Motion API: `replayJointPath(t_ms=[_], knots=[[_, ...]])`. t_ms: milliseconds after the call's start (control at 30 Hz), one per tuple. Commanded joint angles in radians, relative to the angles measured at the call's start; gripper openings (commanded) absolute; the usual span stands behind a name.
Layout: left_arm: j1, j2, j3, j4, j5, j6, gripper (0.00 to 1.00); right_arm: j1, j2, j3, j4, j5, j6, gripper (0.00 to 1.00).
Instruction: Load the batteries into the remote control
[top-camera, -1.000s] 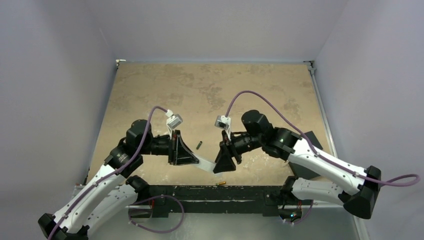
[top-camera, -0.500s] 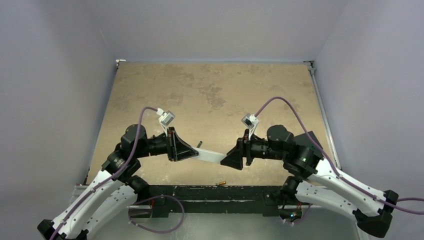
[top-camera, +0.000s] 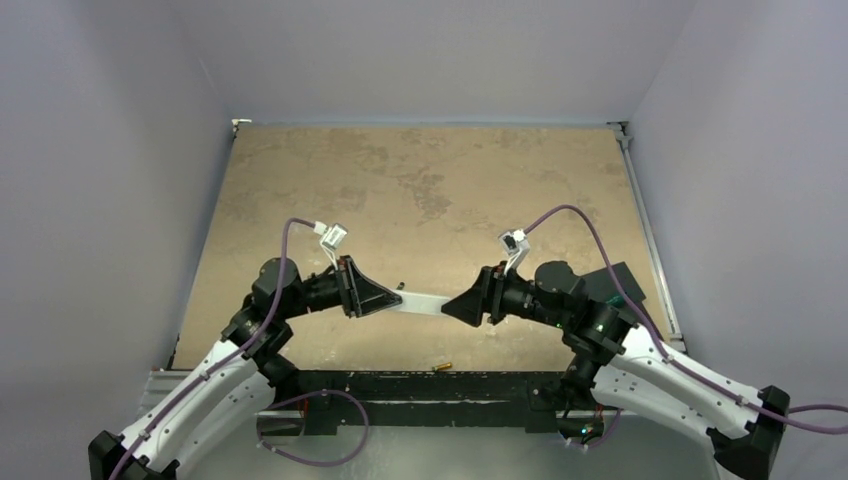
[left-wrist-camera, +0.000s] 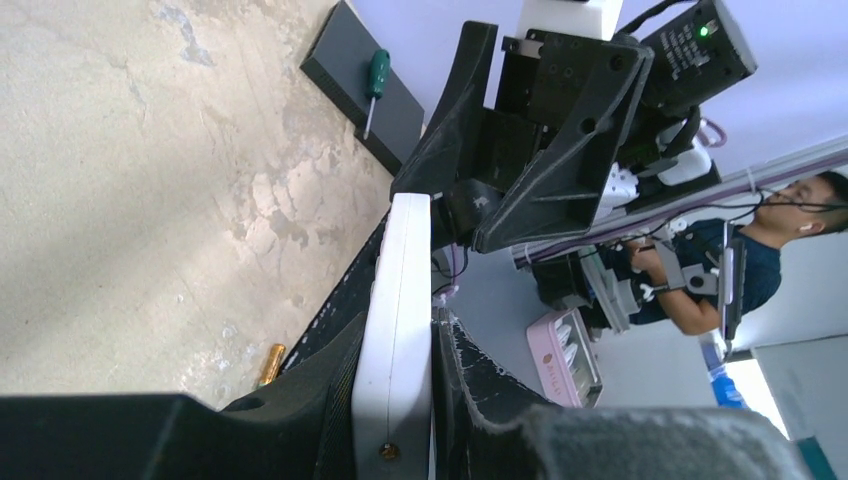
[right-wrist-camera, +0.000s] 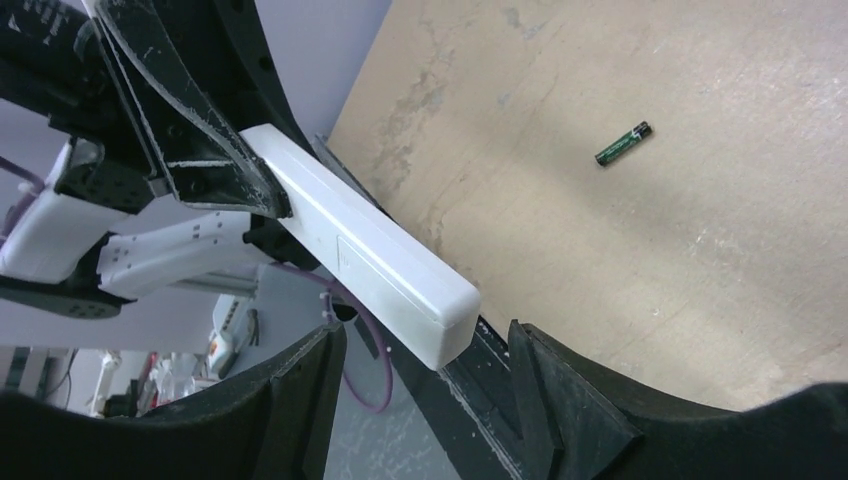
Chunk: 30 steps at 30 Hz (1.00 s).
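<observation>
Your left jaws clamp the remote control (top-camera: 424, 303); your right jaws stand wide around its 3 o'clock end. The gold battery (top-camera: 443, 366) lies at the remote's 6 o'clock.

A: Surface?
B: Tan mottled table (top-camera: 400, 180), grey walls round three sides.
A: What's lying on it?
B: Dark battery (right-wrist-camera: 623, 143) flat on its side, mid-table. Gold battery (top-camera: 443, 366) right at the near edge, well apart from the dark one. Black flat pad (top-camera: 622, 278) by the right edge.
</observation>
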Motion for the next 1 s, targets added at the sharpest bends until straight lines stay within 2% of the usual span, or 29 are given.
replayJointPath(t_ms=[0,300,667,967], knots=[[0.049,-0.019,-0.04,0.182,0.03,-0.094,0.0,-0.021,0.015,-0.007,0.121,0.028,0.041,0.68],[0.185,0.0,-0.171,0.482,0.172,-0.307,0.0,-0.031,0.064,-0.034,0.226,-0.003,0.067,0.65],[0.198,0.016,-0.246,0.622,0.18,-0.414,0.0,-0.033,0.141,-0.004,0.279,0.02,0.064,0.6],[0.198,0.023,-0.264,0.639,0.178,-0.42,0.0,-0.033,0.148,0.002,0.286,0.004,0.064,0.55]])
